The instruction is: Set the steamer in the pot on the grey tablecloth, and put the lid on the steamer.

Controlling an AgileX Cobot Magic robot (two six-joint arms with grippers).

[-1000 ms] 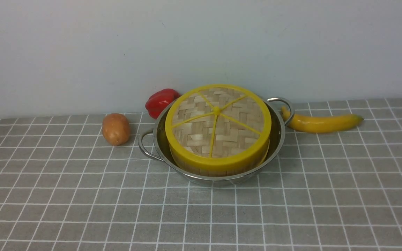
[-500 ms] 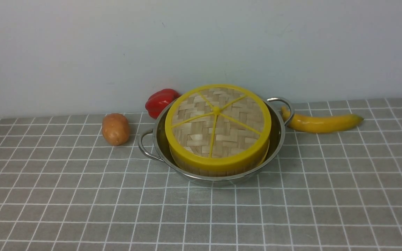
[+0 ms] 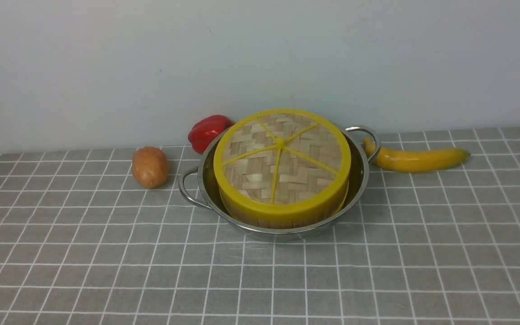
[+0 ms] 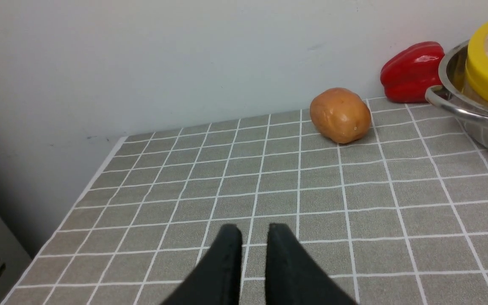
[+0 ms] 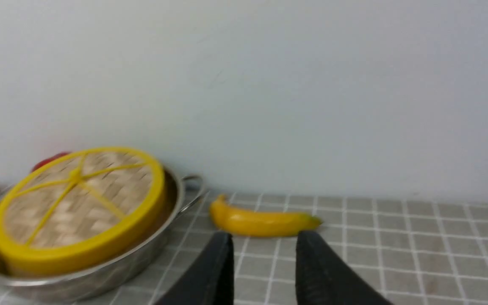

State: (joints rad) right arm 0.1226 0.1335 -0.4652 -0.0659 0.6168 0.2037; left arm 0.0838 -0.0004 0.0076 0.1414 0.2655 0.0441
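Yellow-rimmed and woven, the lid (image 3: 251,176) is covering the bamboo steamer (image 3: 282,222), which is sitting inside the shiny steel pot (image 3: 318,232) on the grey tablecloth (image 3: 151,271) in the front view. In the left wrist view, the left gripper (image 4: 254,231) is holding its tips apart, well away from the pot. In the right wrist view, the right gripper (image 5: 264,237) is keeping its tips apart, clear of the lid and pot.

Pot (image 3: 282,231): shiny metal, mirror-smooth, with glossy wire handles. Lid (image 3: 251,178): woven bamboo, matt and ridged; rim and spokes smooth, plastic-looking, low sheen. Grey tablecloth (image 3: 151,271): matt woven cloth. Red pepper (image 3: 207,132): glossy, smooth. Banana (image 3: 415,160): smooth, soft sheen. Wall (image 3: 260,54): matt, mostly smooth.
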